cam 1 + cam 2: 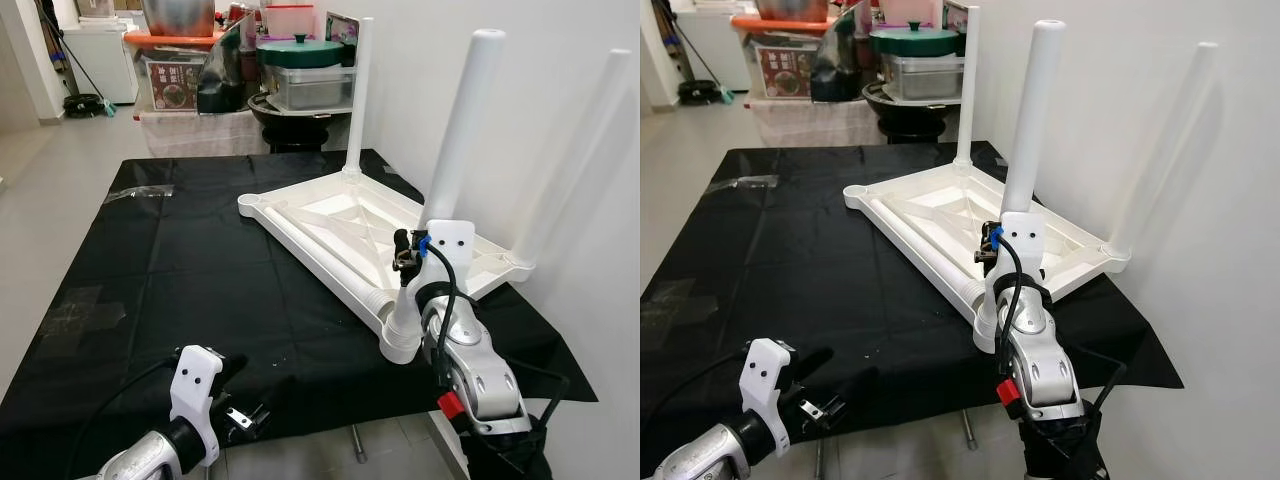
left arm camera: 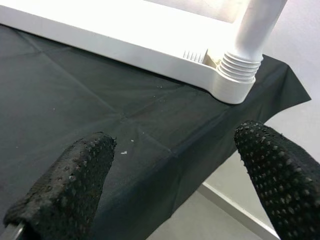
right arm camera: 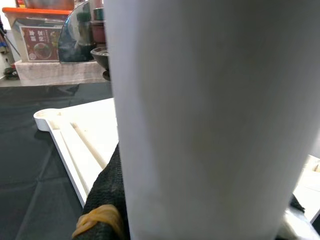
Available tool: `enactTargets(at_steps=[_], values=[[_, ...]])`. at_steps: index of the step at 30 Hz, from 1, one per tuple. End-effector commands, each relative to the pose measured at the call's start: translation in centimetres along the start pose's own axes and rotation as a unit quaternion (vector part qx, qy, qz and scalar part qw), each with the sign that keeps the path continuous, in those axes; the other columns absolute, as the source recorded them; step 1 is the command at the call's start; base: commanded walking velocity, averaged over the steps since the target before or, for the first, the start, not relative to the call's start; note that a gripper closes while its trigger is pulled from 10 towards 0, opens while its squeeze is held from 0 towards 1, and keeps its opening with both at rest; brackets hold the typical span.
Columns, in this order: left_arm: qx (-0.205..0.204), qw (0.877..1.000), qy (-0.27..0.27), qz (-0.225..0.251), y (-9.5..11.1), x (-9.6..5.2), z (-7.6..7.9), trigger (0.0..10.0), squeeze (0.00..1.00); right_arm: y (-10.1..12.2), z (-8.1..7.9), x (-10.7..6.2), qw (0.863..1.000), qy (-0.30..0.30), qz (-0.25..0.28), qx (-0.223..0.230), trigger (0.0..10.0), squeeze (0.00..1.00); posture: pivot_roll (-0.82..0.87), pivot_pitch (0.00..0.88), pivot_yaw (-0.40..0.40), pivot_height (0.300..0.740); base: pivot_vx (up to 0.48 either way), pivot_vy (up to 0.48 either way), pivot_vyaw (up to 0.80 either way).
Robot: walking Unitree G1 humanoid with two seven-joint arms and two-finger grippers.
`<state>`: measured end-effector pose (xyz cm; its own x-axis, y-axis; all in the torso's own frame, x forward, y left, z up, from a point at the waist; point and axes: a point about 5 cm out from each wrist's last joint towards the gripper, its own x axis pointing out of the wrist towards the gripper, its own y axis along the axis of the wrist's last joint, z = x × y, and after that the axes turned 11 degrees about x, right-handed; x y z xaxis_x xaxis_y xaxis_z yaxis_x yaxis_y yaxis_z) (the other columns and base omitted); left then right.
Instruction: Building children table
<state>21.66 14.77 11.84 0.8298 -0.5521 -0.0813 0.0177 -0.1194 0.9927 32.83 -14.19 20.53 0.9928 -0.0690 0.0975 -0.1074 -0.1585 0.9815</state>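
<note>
- Head views: white plastic tabletop (image 1: pixel 340 225) lies upside down on the black cloth (image 1: pixel 180 270). Three white tubular legs stand in its corners; one corner socket (image 1: pixel 250 204) is empty. Right gripper (image 1: pixel 412 262) clamps the near leg (image 1: pixel 455 150) low down.
- Left wrist view: left gripper (image 2: pixel 175 180) spread wide, holding nothing, near the ribbed leg base (image 2: pixel 240 67).
- Right wrist view: the leg, black pad against it.
- Step judged: seating this leg. Next: twist or press home, then release.

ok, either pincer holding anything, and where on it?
Right pincer grips the near table leg low on its shaft, above the threaded socket. Left pincer is open, empty.
</note>
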Motion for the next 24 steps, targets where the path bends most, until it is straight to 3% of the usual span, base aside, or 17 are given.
enactTargets(at_steps=[1, 24], values=[[0.005, 1.000, -0.006, 0.001, -0.02, 0.17, 0.18, 10.0, 0.00, 1.00, 1.68, 0.42, 0.999, -0.033, 0.019, -0.037, 10.0, 0.00, 0.07, 0.000, -0.050, 0.740, 0.000, 0.000, 0.00], [0.005, 1.000, -0.009, -0.001, -0.16, 0.25, 0.28, 10.0, 0.00, 0.66, 2.02, 0.69, 0.999, -0.033, -0.002, -0.029, 10.0, 0.00, 0.07, 0.000, -0.048, 0.740, 0.000, 0.000, 0.00]])
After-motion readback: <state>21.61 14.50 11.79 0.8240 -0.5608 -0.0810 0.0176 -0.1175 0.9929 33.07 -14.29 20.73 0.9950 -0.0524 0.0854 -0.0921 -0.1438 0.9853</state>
